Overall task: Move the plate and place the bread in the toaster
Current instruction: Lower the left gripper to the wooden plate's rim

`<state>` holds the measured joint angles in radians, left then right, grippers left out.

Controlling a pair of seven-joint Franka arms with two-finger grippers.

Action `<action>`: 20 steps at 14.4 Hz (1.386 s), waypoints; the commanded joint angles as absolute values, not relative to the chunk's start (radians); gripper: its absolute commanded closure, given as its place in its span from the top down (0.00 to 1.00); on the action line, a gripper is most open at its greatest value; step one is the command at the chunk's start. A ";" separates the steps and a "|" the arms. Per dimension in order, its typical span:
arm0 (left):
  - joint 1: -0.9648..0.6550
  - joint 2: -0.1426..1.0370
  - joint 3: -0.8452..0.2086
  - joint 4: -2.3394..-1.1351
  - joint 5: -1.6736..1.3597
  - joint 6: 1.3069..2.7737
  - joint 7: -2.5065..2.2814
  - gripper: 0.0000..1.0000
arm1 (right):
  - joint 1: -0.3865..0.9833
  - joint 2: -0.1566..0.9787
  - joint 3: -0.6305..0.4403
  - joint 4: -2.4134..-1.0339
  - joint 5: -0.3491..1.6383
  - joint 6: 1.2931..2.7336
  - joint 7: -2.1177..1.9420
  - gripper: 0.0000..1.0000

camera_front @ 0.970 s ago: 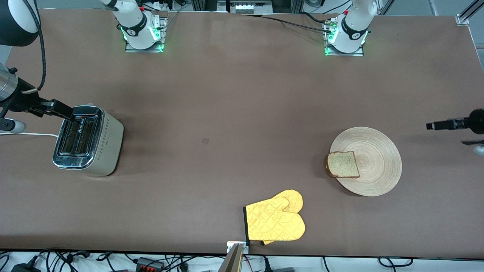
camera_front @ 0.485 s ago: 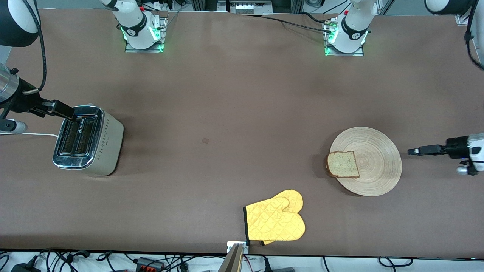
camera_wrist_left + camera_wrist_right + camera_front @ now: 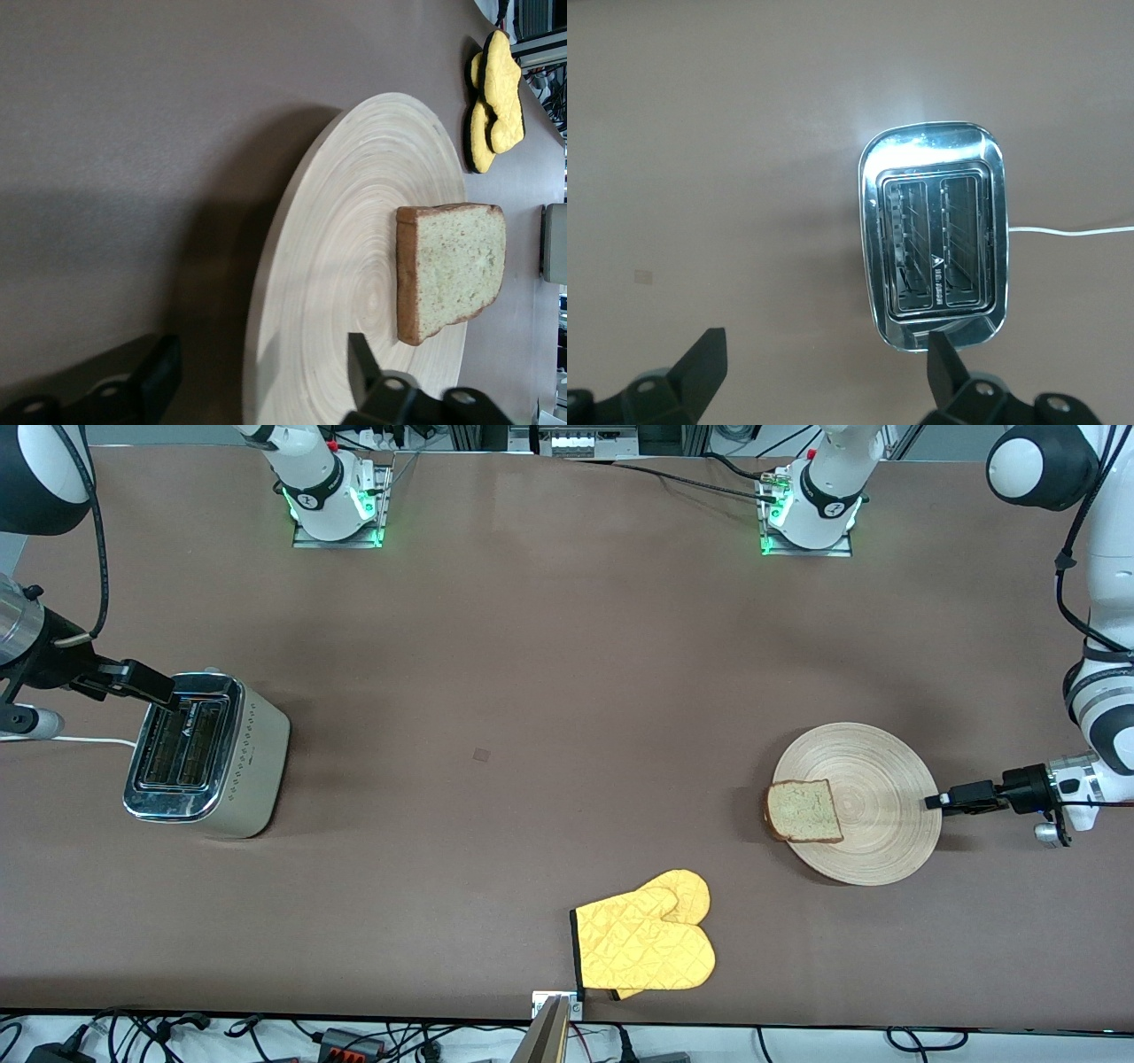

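The light-wood plate [image 3: 886, 779] lies toward the left arm's end of the table. The bread [image 3: 803, 811] lies flat on the plate's side toward the right arm, slightly over the rim. My left gripper [image 3: 937, 801] is open at the plate's rim on the left arm's side. In the left wrist view [image 3: 261, 376] one finger is over the plate [image 3: 354, 221] and one over the table, with the bread [image 3: 452, 266] farther on. The toaster [image 3: 208, 755] stands toward the right arm's end. My right gripper [image 3: 146, 686] is open over its end, slots empty [image 3: 935, 239].
A yellow oven mitt [image 3: 644, 943] lies near the table's front edge, nearer the camera than the plate; it also shows in the left wrist view [image 3: 494, 97]. The toaster's white cord [image 3: 89, 740] runs off toward the right arm's end.
My left gripper has come in low from the left arm's end of the table and now reaches the plate's rim. The right arm, plate, bread and toaster have not moved.
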<state>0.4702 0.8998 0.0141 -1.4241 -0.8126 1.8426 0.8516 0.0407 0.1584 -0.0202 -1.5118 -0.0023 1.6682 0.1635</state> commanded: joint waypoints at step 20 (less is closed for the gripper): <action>0.322 0.856 -0.188 -1.374 -0.853 1.615 0.611 0.01 | 0.037 0.155 -0.020 -1.508 0.014 1.663 0.164 1.00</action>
<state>0.3330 0.8696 -0.1252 -1.3714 -0.8301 1.6401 0.6366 0.0406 0.1585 -0.0204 -1.5118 -0.0022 1.6682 0.1635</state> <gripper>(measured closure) 0.903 0.000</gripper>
